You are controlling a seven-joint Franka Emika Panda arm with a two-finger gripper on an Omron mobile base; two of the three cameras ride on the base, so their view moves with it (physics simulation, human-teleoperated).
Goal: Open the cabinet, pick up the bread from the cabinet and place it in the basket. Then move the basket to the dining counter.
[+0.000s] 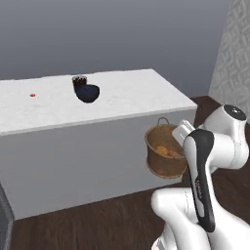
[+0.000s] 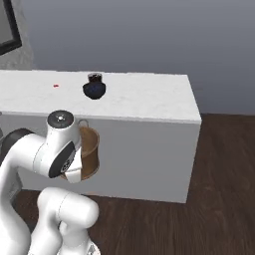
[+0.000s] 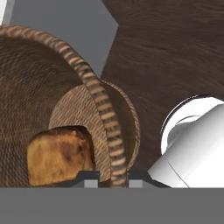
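In the left base view, my white arm rises from the lower right, and the basket (image 1: pixel 165 151) hangs in the air beside it, held up off the dark wood floor (image 1: pixel 97 219) in front of the counter (image 1: pixel 122 97). The basket is a woven, copper-brown bucket shape with a small loop handle standing at its far rim. The bread (image 1: pixel 166 152) lies inside it as a golden-orange patch. The counter is a long white slab with faint grey veining, a straight front edge and a plain pale side. On its top sit a dark blue rounded bowl (image 1: pixel 88 93), a dark cup just behind it, and a tiny red speck (image 1: pixel 32 95) well to the left.

In the right base view, the basket (image 2: pixel 90 152) shows partly behind my upper arm, its smooth brown wall and loop handle below the counter's (image 2: pixel 149 99) edge, clear of the top.

In the hand view, my end effector (image 3: pixel 113 177) is pressed together on the basket's (image 3: pixel 26 87) rim, a thick ribbed, rope-like band that runs between the two dark fingertips. The inner wall is finely woven, the bottom round and flat. The bread (image 3: pixel 59 158), a rounded loaf with a toasted brown crust, rests on that bottom against the wall, just beside my fingertips.
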